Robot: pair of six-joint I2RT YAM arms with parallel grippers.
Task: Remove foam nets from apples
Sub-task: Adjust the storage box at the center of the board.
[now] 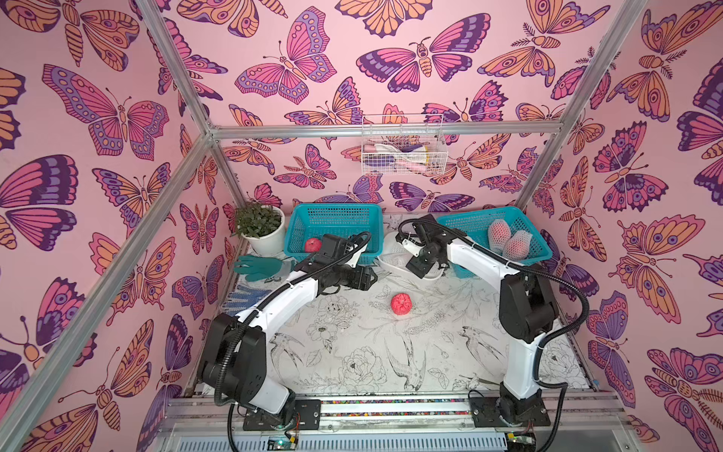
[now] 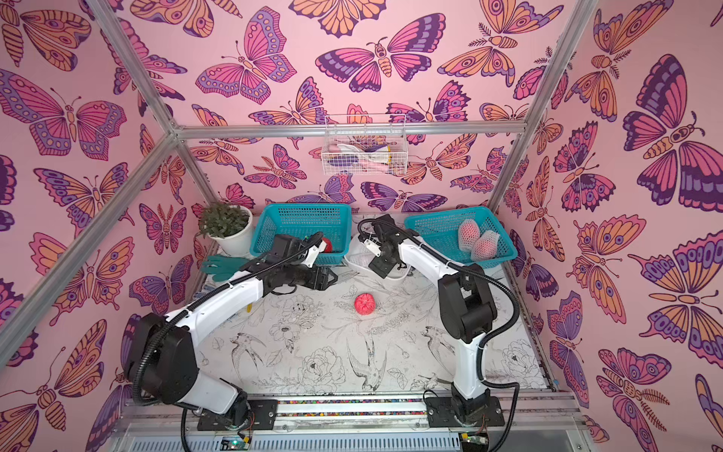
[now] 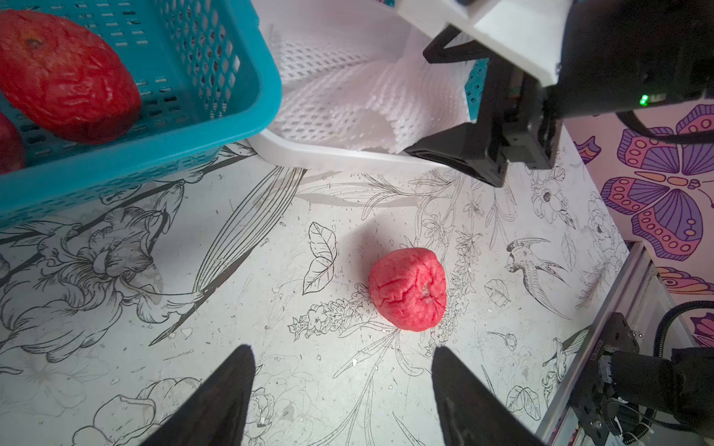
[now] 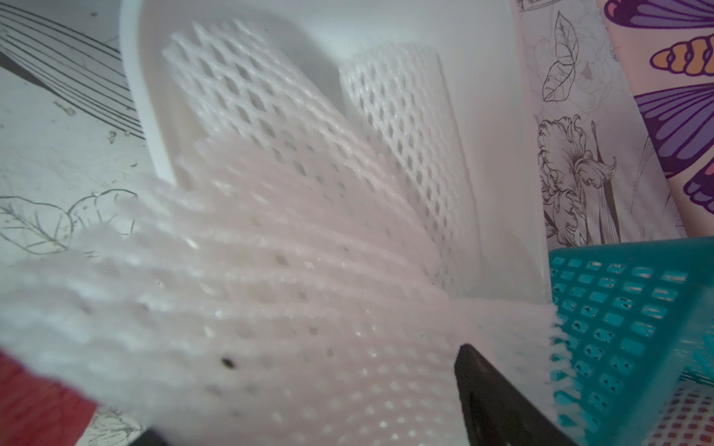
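Foam net [image 4: 270,289] drapes loosely between wide-apart fingers of the right gripper [image 3: 419,102], over the white tub [image 3: 328,154]. Left gripper [image 3: 344,349] hangs with fingers spread, empty, near 1 bare apple [image 3: 407,289] on the table [image 3: 270,270]; 2 netted apples [image 1: 499,235] sit in a teal basket [image 1: 469,225].

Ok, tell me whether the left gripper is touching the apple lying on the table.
Apart. The left wrist view shows the left gripper open, with a strip of bare table between both fingertips and the apple.
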